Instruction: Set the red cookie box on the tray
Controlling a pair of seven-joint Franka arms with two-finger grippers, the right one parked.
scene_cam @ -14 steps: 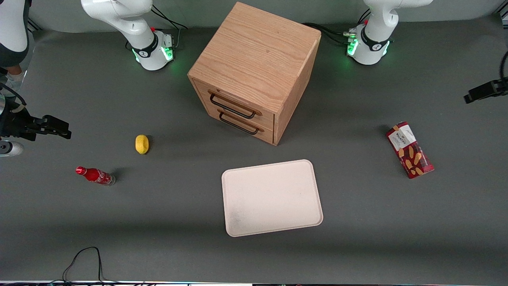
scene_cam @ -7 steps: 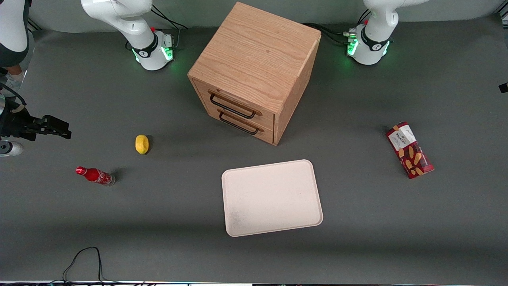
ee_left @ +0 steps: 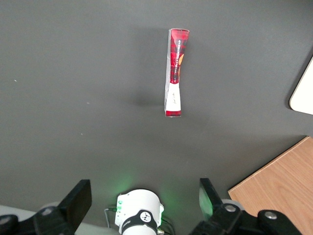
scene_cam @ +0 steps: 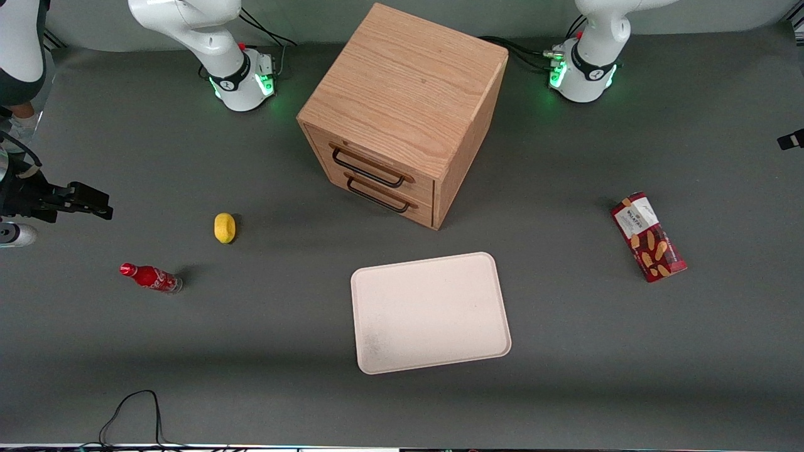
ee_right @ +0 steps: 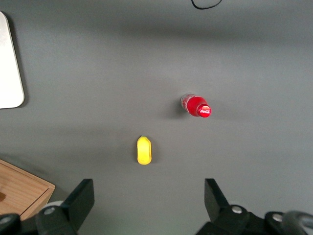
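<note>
The red cookie box (scene_cam: 649,236) stands on its long narrow side on the dark table toward the working arm's end, white label end pointing away from the front camera. In the left wrist view the red cookie box (ee_left: 174,73) is seen from high above, well away from my gripper (ee_left: 144,198), which is open with nothing between its fingers (ee_left: 78,201). Only a dark tip of the gripper (scene_cam: 790,141) shows in the front view, farther from the camera than the box. The pale tray (scene_cam: 430,312) lies in mid-table, bare; its corner (ee_left: 304,90) shows in the wrist view.
A wooden two-drawer cabinet (scene_cam: 402,107) stands farther from the camera than the tray. A yellow lemon (scene_cam: 224,227) and a small red soda bottle (scene_cam: 151,277) lie toward the parked arm's end. A black cable (scene_cam: 135,408) loops at the table's near edge.
The gripper's dark tip slid outward toward the edge of the front view, then came slightly back. The box, tray and other things have not moved.
</note>
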